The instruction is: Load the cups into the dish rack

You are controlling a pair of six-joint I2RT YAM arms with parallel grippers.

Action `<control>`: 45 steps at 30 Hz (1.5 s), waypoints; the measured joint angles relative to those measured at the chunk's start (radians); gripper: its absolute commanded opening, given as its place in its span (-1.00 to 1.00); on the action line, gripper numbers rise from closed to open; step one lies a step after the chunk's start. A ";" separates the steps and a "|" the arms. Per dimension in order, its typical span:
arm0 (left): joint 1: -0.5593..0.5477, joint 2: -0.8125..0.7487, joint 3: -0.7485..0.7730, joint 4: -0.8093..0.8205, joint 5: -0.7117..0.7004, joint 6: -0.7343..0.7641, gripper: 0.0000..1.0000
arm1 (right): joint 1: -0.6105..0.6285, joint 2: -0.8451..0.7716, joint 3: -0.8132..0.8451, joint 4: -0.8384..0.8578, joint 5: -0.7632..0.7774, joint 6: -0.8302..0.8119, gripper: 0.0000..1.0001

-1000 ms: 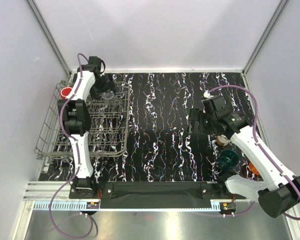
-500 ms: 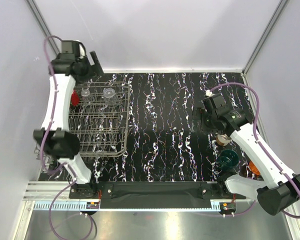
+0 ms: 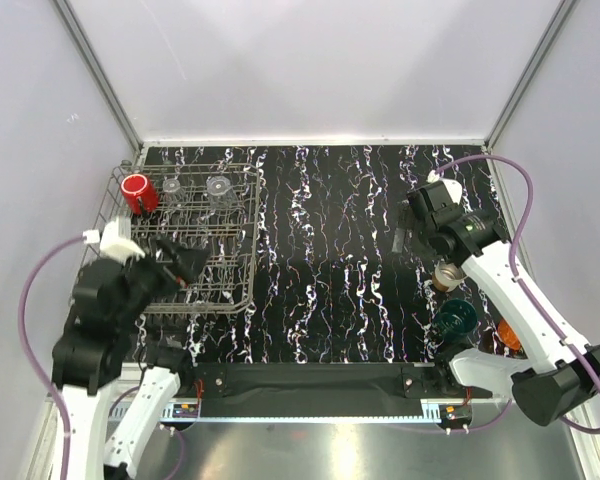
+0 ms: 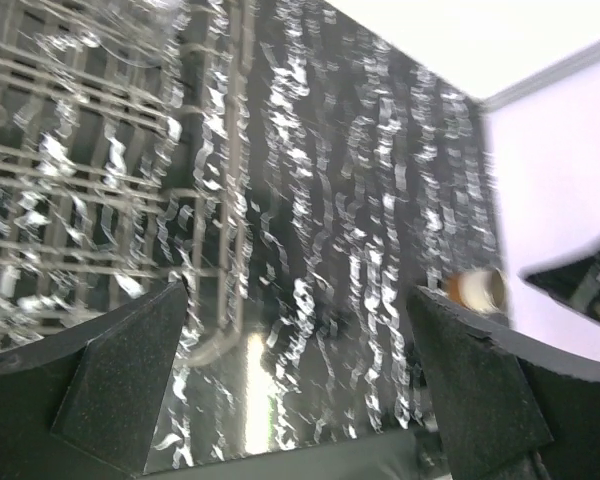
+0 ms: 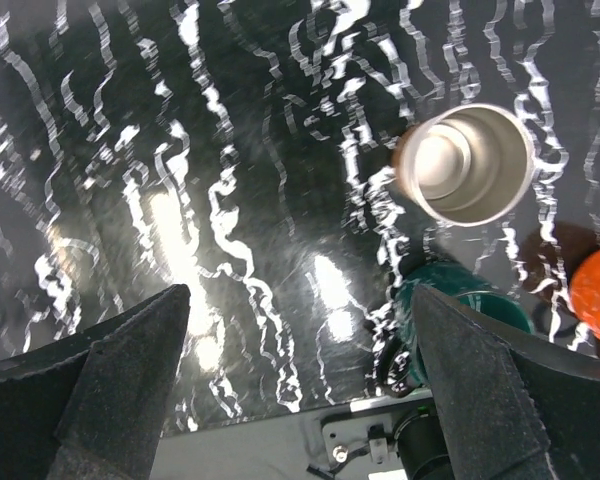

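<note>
"Three cups line the far edge of the dish rack (image 3: 251,262): the red cup (image 3: 133,192) in the left corner, then a clear cup (image 3: 171,186) and a second clear cup (image 3: 218,186)."

"The others?"

"The cream cup (image 5: 467,165), dark green cup (image 5: 460,300) and orange cup (image 5: 595,282) bunch near the table's (image 3: 330,250) right near corner. A wide stretch of marbled top separates them from the rack."

"Grippers?"

"The left gripper (image 4: 298,295) hangs over the rack's near half, jaws wide and empty. The right gripper (image 5: 300,292) hovers just left of the cream cup, equally spread."

The table (image 3: 330,250), black with white marbling, is enclosed behind and on both sides by plain white walls (image 3: 310,70). Metal posts (image 3: 100,75) are fitted at its far corners.
</note>
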State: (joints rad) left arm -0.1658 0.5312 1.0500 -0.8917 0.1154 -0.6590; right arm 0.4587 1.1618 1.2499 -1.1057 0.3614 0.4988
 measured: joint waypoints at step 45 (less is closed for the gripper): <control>-0.002 -0.039 0.002 -0.206 0.271 0.069 0.98 | -0.443 0.269 -0.321 0.392 -0.089 0.139 0.43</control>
State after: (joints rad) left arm -0.1673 0.4923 1.0523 -1.0977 0.3866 -0.5900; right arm 0.0162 1.4303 0.9291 -0.7139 0.2729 0.6380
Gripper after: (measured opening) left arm 0.988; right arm 0.790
